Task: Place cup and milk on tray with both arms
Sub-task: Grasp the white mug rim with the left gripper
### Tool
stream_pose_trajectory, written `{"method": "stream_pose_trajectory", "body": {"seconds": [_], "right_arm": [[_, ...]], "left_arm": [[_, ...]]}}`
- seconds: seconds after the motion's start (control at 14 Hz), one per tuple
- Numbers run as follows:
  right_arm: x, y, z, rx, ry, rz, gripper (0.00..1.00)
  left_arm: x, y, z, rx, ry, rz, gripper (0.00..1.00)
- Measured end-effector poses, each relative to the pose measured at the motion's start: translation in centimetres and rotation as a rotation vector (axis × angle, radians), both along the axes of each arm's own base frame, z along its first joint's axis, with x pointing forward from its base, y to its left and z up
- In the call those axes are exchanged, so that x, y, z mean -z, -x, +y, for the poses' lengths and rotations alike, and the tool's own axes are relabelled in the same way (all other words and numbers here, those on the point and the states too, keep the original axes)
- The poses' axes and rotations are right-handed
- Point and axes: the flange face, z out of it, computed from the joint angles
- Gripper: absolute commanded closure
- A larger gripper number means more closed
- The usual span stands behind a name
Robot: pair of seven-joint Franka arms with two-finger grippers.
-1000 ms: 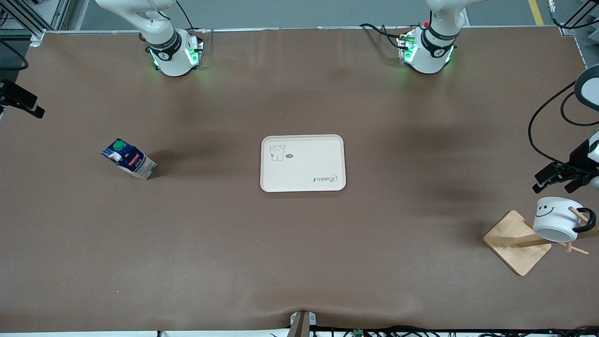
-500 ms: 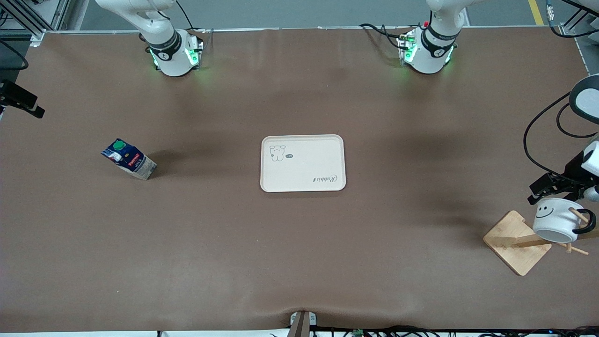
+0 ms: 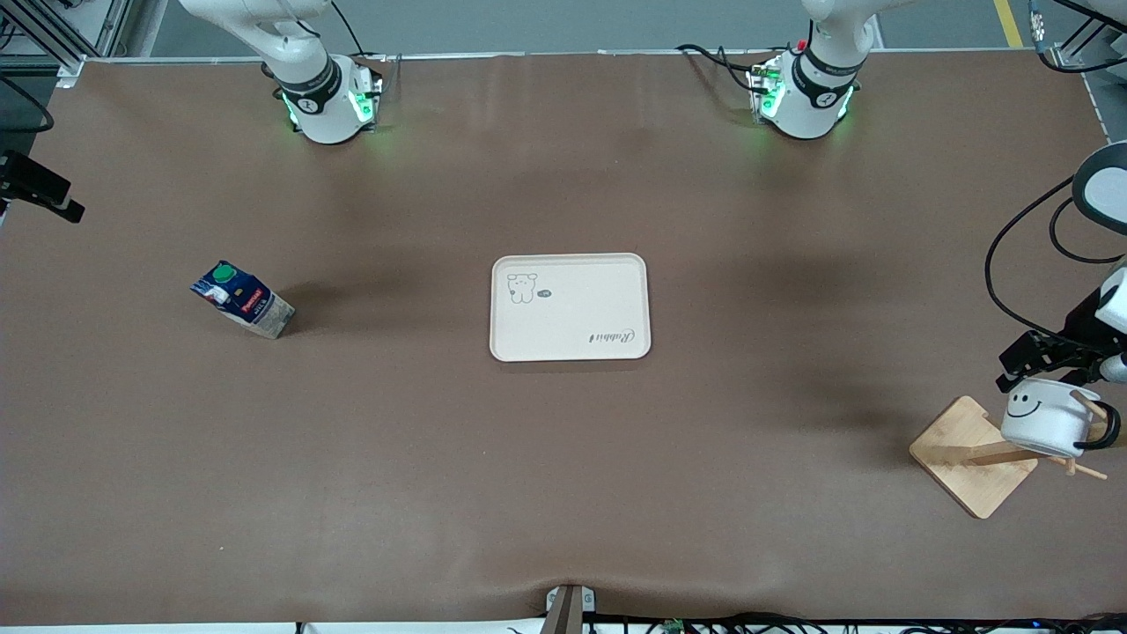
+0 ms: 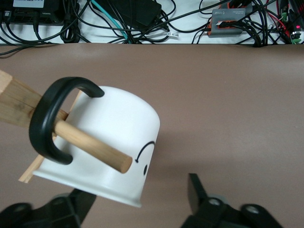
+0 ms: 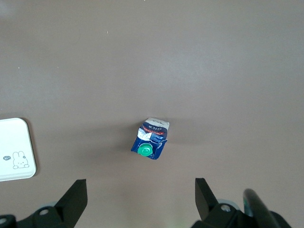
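Note:
The cup (image 3: 1043, 421) hangs by its black handle on a peg of a wooden stand (image 3: 968, 458) at the left arm's end of the table. My left gripper (image 3: 1044, 368) is just above it and open. In the left wrist view the cup (image 4: 114, 128) fills the space by the peg (image 4: 90, 145), its edge between the spread fingers of my left gripper (image 4: 137, 195). The milk (image 3: 242, 299) stands at the right arm's end. My right gripper (image 5: 138, 187) is open high over the milk (image 5: 151, 138). The tray (image 3: 570, 306) lies empty at the table's middle.
The stand's square base rests near the table's corner, nearer the front camera than the tray. A cable loops down the left arm (image 3: 1012, 255). My right gripper's black fingers jut in at the right arm's table edge. Cables and boxes (image 4: 142, 19) lie past the table edge.
My left gripper has moved level to the cup, from a gap short of it to its fingers around its edge. The milk, the tray and the stand have not moved.

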Motion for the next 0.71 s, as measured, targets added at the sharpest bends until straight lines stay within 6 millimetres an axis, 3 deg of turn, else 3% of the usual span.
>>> {"method": "stream_pose_trajectory", "body": {"seconds": [0.71], "right_arm": [[0.05,-0.03,-0.02,0.000,0.000,0.001,0.00]], "left_arm": [[0.81,-0.16,0.06,0.002,0.003,0.012,0.97]]}}
